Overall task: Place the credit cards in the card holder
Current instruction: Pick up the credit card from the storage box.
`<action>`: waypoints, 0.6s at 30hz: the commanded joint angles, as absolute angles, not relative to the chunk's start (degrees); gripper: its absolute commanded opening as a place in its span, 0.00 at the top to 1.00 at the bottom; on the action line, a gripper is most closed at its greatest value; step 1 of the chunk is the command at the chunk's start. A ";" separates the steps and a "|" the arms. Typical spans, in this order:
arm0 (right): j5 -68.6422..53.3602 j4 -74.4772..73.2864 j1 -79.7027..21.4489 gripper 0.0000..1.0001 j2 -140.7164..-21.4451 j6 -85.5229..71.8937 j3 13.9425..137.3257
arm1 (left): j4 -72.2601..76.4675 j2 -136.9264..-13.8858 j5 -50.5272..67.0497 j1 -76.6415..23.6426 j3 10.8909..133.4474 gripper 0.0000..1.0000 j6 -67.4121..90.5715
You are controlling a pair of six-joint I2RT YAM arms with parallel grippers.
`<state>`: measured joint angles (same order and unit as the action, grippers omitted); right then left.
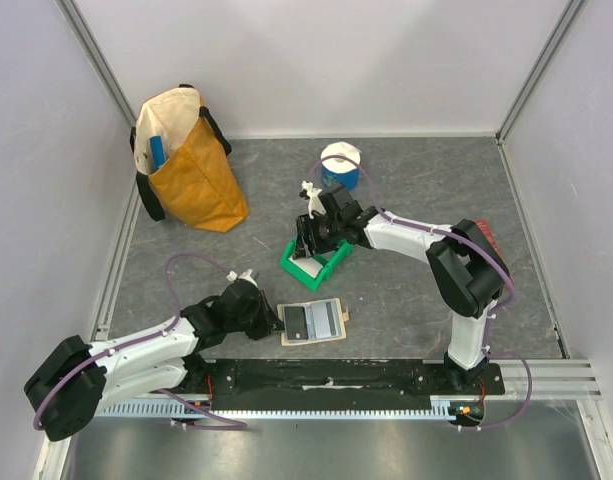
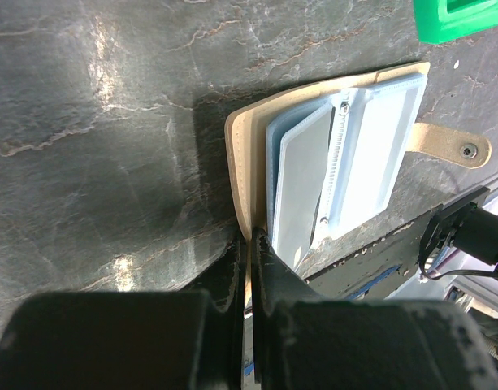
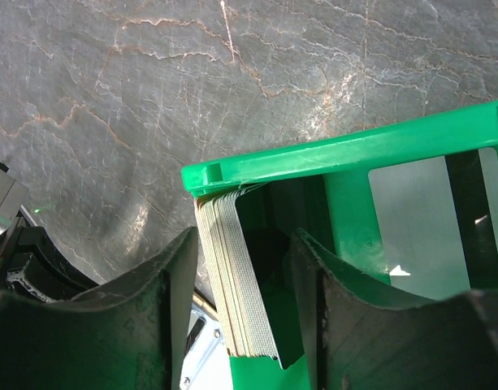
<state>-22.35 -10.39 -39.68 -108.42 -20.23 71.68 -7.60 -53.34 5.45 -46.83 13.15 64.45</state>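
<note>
Bin, green, mid-counter: upright stack of cards against one wall, one pale card flat on the floor. Right end effector partly open, fingers either side of the stack, small gap at the dark face.

Holder open on the counter, near the left arm, apart from the bin. Clear pockets up, a dark card in one, contents of the other unclear. Left end effector pinched shut on its tan edge.

Card edges seen in right wrist view only.
</note>
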 commanded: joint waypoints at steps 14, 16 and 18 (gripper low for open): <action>-23.91 -10.20 -38.32 0.69 -106.61 -20.13 73.48 | -5.10 -55.20 5.71 -46.76 14.77 0.98 63.02; -23.91 -10.28 -38.06 0.70 -106.61 -20.13 73.30 | -4.92 -55.28 5.71 -46.84 14.68 0.98 63.02; -23.91 -10.20 -37.71 0.71 -106.52 -20.13 73.47 | -4.92 -55.37 5.71 -46.84 14.77 0.98 63.02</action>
